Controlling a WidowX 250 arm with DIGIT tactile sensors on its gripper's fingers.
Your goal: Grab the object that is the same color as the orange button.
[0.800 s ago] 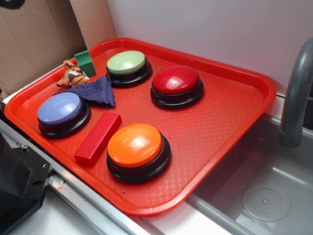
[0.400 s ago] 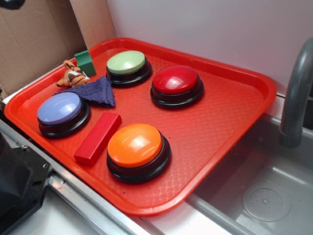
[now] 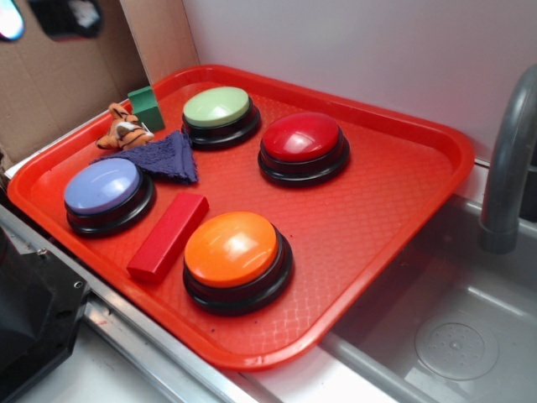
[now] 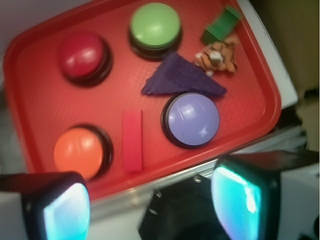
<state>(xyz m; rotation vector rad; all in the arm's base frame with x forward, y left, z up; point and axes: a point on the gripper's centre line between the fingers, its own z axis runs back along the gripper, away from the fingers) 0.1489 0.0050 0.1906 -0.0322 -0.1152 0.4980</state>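
Red tray [image 3: 403, 218]; green [image 3: 216, 107], red [image 3: 300, 137], purple buttons [image 3: 102, 185]; possibly cloth [image 3: 164, 156].

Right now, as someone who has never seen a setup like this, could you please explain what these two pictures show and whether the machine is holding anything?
This is a small robot arm working over a red tray. One picture is from a fixed camera beside the tray; there only dark parts of the arm show in the top left corner. The other is from a camera on the arm's wrist, looking straight down, so the layout appears turned around. At its bottom edge are the two fingers of the gripper, spread apart with nothing between them.

On the tray are four dome buttons: the orange button, a red one, a green one and a purple one. There is also a long red block, a green block, a purple cloth and a little orange tiger toy, the piece matching the orange button. Nothing is held.
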